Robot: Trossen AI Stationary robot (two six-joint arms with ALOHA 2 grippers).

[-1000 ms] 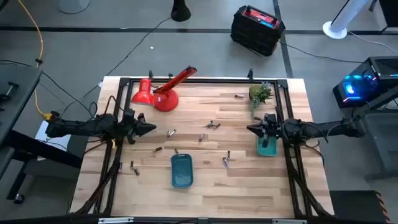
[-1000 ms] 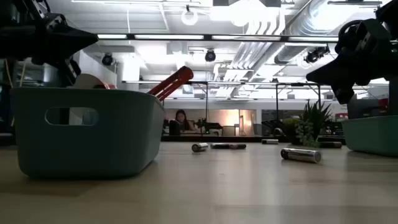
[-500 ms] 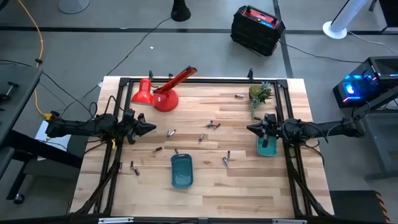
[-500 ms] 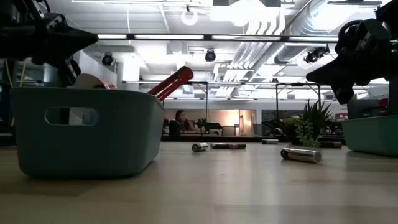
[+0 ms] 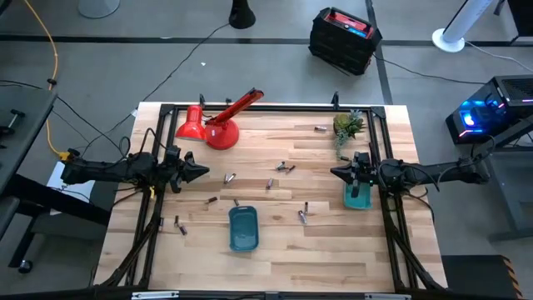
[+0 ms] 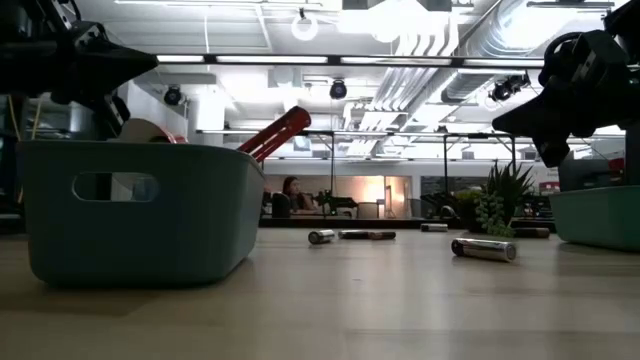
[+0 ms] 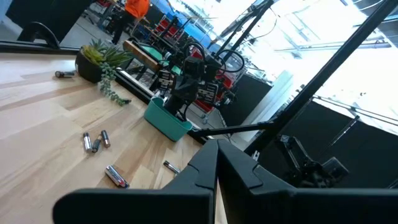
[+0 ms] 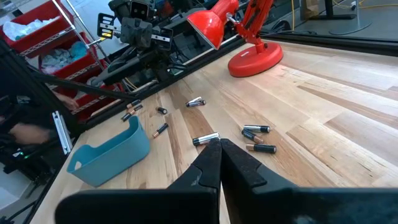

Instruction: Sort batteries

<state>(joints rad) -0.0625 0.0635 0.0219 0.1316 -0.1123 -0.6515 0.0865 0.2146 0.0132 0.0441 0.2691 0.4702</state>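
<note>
Several small batteries lie scattered flat on the wooden table, among them one (image 5: pixel 229 177) near the left gripper, a pair (image 5: pixel 286 167) at mid-table and one (image 5: pixel 303 217) beside the middle teal tray (image 5: pixel 243 227). A second teal tray (image 5: pixel 358 195) stands at the right edge, under the right arm. My left gripper (image 5: pixel 205 172) hovers shut above the table's left side, pointing right. My right gripper (image 5: pixel 336 172) hovers shut above the right side, pointing left. Both fingertip pairs meet in the wrist views (image 7: pixel 216 149) (image 8: pixel 219 144). Neither holds anything.
A red desk lamp (image 5: pixel 218 123) stands at the far left of the table and a small potted plant (image 5: pixel 348 127) at the far right. A black frame (image 5: pixel 266 107) runs round the table's edges. In the low view the middle tray (image 6: pixel 140 205) fills the near left.
</note>
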